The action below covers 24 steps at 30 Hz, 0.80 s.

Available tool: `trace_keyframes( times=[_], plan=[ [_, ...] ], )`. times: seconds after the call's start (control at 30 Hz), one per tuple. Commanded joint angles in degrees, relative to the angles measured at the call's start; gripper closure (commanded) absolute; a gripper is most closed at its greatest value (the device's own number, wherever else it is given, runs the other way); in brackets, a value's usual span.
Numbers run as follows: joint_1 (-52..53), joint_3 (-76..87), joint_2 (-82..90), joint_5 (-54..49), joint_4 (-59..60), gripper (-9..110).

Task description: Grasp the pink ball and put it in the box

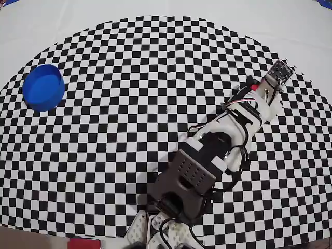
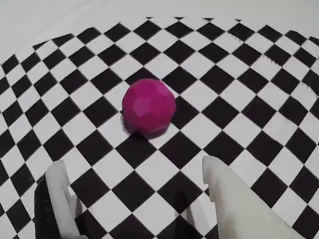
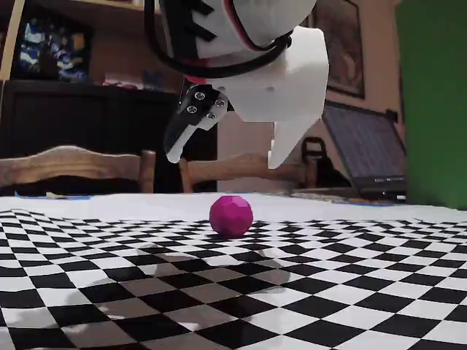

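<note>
The gripper [image 2: 134, 179] hangs with its jaws spread wide and empty above the checkered cloth [image 2: 239, 99]; the pink ball [image 2: 148, 107] lies just ahead, untouched.

You have the ball [image 2: 148, 107], a faceted magenta sphere, resting on the checkered cloth [image 2: 239, 89]. The box [image 1: 43, 87], a round bright-blue cup with low walls, stands upright near the cloth's left edge in the overhead view.
</note>
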Motion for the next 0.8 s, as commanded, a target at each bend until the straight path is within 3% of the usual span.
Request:
trace_keyframes(
  times=[0.0, 0.77],
  plan=[
    [0.09, -3.96, -0.62, 0.62, 0.09, 70],
    [-0.26, -19.51, -15.12, 0.62, 0.18, 70]
  ],
)
